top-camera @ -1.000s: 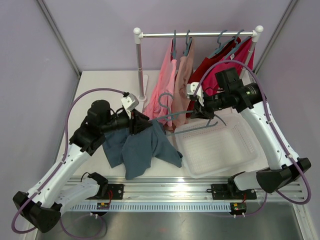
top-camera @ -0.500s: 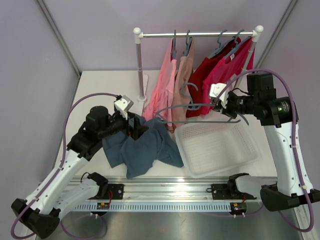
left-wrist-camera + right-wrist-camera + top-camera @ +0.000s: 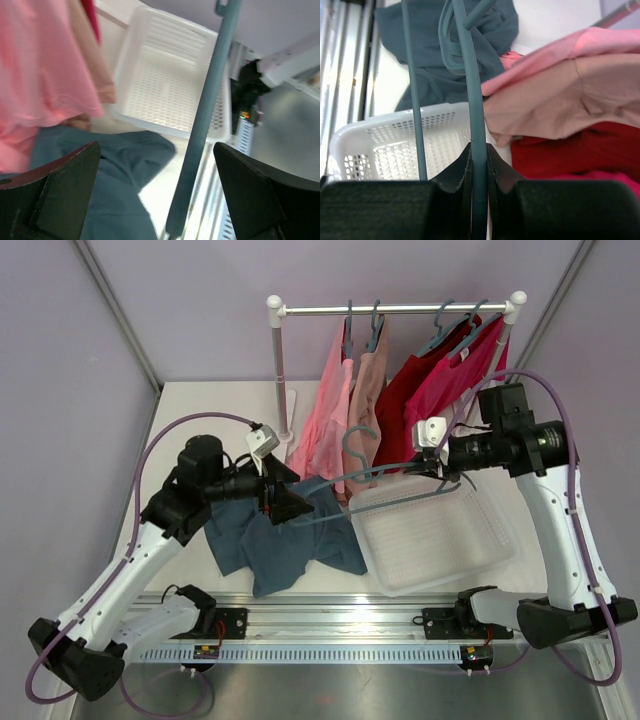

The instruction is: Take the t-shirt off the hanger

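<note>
The blue-grey t-shirt (image 3: 285, 545) lies crumpled on the table left of the basket, also seen in the left wrist view as t-shirt (image 3: 95, 185) and in the right wrist view as t-shirt (image 3: 432, 70). My right gripper (image 3: 432, 460) is shut on a bar of the teal hanger (image 3: 375, 472), held in the air; the grip shows at gripper (image 3: 479, 165) on hanger (image 3: 472, 95). The hanger's far end reaches over the shirt. My left gripper (image 3: 284, 498) hovers above the shirt, open (image 3: 157, 197), with a hanger bar (image 3: 205, 115) passing between its fingers untouched.
A white perforated basket (image 3: 480, 540) sits on the table at the right. Behind it a clothes rack (image 3: 400, 309) carries pink, beige and red garments (image 3: 340, 410) on more teal hangers. A rail runs along the near table edge.
My left gripper has opened and let go of the t-shirt, which has settled on the table. My right arm has moved the hanger slightly up and to the right, still reaching over the shirt.
</note>
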`<state>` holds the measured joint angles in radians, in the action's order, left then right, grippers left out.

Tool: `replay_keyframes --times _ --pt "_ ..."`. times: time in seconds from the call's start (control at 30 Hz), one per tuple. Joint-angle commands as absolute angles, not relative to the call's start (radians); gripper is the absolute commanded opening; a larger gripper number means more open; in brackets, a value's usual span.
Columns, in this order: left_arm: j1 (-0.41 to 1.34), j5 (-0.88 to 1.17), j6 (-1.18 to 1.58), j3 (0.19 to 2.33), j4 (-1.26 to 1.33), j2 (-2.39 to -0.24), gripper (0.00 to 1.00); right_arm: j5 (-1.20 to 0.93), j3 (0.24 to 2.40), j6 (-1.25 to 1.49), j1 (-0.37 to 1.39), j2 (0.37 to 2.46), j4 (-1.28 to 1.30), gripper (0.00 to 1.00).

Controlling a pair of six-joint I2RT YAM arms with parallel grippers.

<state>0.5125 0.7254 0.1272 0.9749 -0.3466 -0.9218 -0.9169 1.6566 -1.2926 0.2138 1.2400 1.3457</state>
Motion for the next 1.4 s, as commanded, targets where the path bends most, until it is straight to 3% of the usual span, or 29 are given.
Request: replay_keyframes --times 0.0,0.23,0.57,1.03,1.13,1.37 --pt "0.509 0.952 0.234 1.011 -0.262 -0.972 0.99 -1.061 1.634 -1.313 0.250 1.266 1.513 0.00" --pt "0.509 1.002 0.325 1.020 -0.221 -1.016 0.89 -1.045 1.591 -1.157 0.317 1.259 1.353 0.00" --pt "0.509 0.953 0.348 1.015 -0.244 -1.002 0.64 -0.930 1.483 -0.925 0.367 1.241 1.085 0.00" --pt "0.509 0.936 0.324 1.028 -0.293 -0.994 0.12 -0.870 1.428 -0.868 0.367 1.227 1.000 0.01" --pt "0.509 0.916 0.292 1.043 -0.330 -0.982 0.00 -0.876 1.411 -0.871 0.367 1.221 0.997 0.06" --pt "0.509 0.829 0.152 1.039 -0.437 -0.905 0.00 -0.917 1.381 -0.871 0.367 1.181 0.986 0.33"
